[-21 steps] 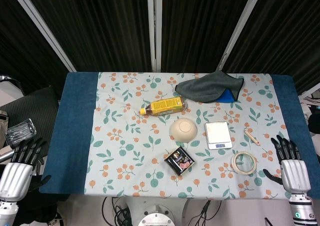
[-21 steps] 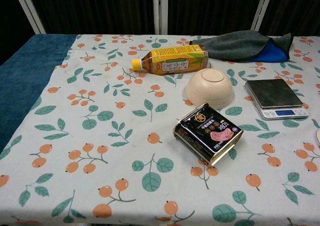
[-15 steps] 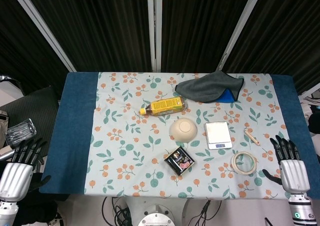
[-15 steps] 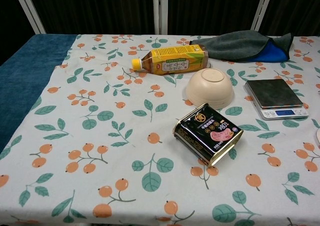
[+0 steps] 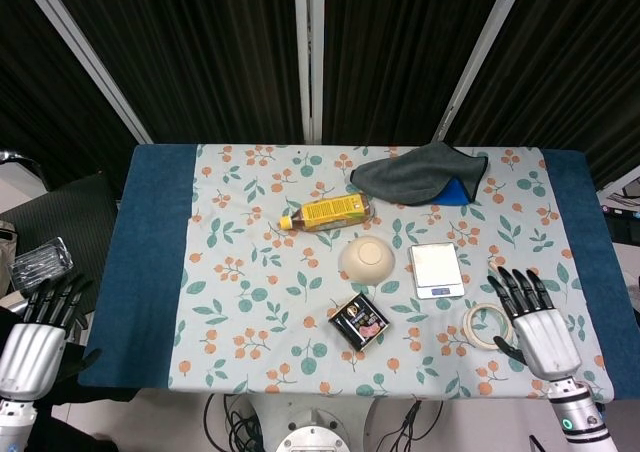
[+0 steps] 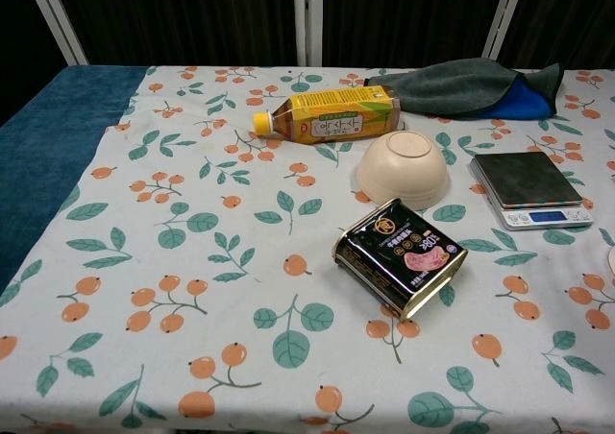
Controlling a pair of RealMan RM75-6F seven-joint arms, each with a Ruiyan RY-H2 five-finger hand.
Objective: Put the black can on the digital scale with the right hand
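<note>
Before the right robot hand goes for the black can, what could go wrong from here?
1. The tape ring lies just beside the right robot hand, toward the can; the hand may knock it.
2. The upturned bowl sits close to the black can and the digital scale; carrying the can across could bump it.
3. The can lies flat, so the open fingers may get a poor grip.

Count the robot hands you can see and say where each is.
2. The left hand hangs off the table's left edge, fingers apart and empty. The right hand is over the table's right side, beside the tape ring, also empty.
</note>
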